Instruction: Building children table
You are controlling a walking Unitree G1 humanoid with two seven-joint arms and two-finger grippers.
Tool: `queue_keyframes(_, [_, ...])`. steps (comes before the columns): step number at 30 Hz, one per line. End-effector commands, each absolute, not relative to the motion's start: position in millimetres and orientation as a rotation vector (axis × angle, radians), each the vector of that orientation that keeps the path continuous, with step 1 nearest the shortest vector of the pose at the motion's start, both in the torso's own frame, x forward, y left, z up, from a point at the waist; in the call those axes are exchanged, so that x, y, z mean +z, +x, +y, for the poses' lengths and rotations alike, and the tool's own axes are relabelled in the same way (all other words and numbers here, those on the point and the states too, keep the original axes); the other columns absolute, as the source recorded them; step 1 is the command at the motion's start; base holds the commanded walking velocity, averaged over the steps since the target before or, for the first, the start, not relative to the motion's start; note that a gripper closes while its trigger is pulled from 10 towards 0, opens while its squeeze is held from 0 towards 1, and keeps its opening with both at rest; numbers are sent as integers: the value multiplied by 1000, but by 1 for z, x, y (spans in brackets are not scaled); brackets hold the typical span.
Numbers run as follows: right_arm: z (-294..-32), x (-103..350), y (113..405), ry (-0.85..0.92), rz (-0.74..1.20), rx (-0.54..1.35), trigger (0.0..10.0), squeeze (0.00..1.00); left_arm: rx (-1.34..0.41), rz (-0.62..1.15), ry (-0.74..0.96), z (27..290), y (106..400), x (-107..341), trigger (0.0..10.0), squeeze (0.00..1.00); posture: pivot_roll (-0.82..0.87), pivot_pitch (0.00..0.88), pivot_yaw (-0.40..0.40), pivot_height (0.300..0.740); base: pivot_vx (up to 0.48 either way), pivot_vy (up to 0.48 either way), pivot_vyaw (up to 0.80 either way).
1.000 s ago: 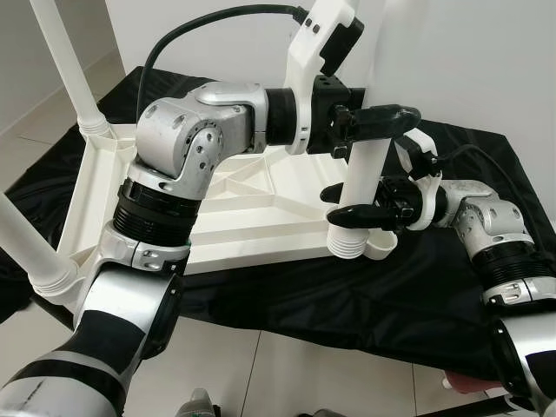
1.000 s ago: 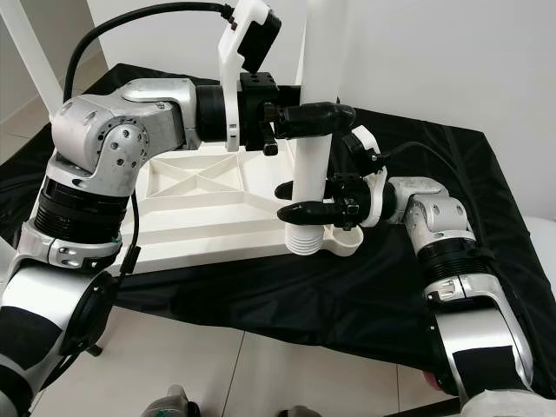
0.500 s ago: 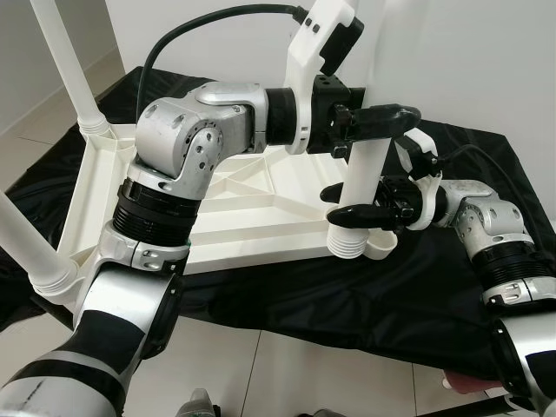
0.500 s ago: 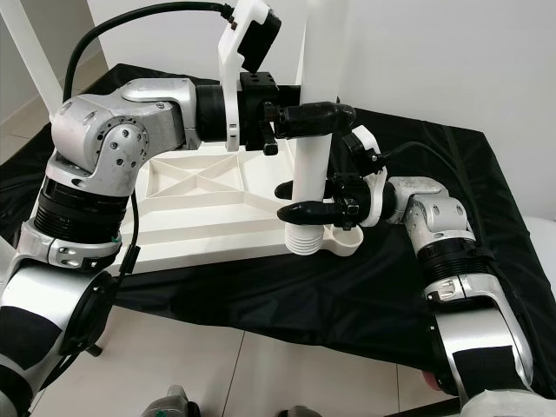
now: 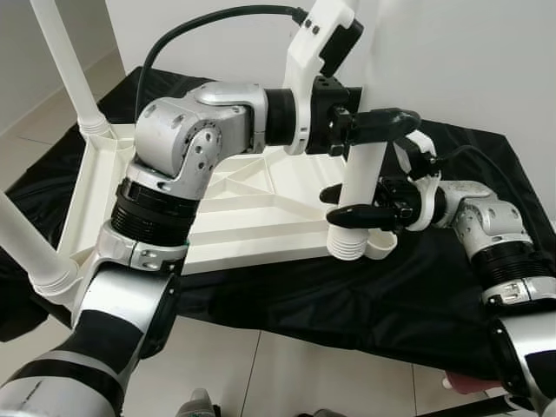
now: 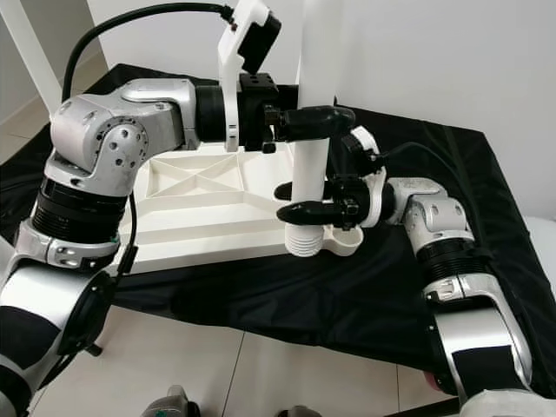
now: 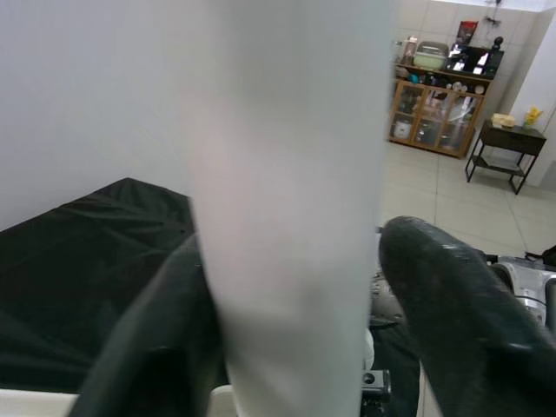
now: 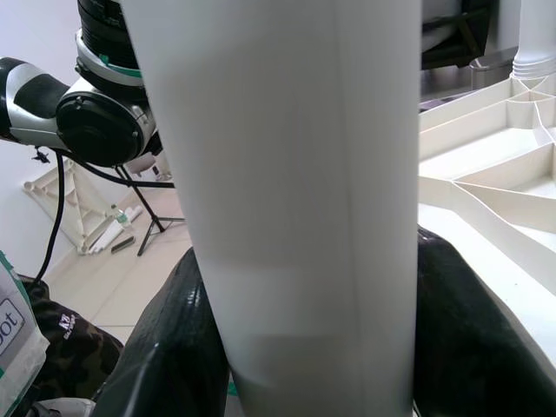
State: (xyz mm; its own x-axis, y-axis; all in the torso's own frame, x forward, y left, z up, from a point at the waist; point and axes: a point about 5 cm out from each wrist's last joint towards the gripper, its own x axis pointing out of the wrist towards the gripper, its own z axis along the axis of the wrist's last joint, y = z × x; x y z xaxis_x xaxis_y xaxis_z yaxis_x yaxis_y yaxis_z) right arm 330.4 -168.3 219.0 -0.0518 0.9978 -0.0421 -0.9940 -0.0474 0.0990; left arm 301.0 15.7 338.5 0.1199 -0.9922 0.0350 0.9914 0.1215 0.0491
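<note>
Leg standing upright between both grippers, threaded end beside its corner socket

Left gripper (image 5: 369, 137) is clamping the white leg (image 5: 360, 182) high on its shaft while the right gripper (image 5: 352, 205) is grasping it lower, directly beneath; the long axis is running vertically, its ribbed foot sitting beside the socket (image 5: 380, 248) of the upturned tabletop (image 5: 252, 204)
</note>
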Motion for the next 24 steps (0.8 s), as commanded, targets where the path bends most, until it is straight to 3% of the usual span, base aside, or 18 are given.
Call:
queue_keyframes(1, [-168, 216, 329, 50, 128, 1636, 10000, 0, -1495, -102, 26, 12, 294, 349, 10000, 1000, 6, 0, -22, 740, 0, 0, 0])
queue_keyframes(20, [-170, 221, 333, 52, 92, 1618, 10000, 0, -1403, -64, 46, 23, 308, 345, 10000, 969, 9, 0, -15, 740, 0, 0, 0])
queue_keyframes(21, [-172, 225, 335, 55, 75, 1603, 10000, 0, -1359, -48, 38, 31, 314, 344, 10000, 0, 11, 0, -12, 740, 0, 0, 0])
queue_keyframes(24, [-175, 229, 337, 58, 52, 1583, 10000, 0, -1296, -29, 24, 41, 323, 343, 10000, 0, 13, 0, -12, 740, 0, 0, 0])
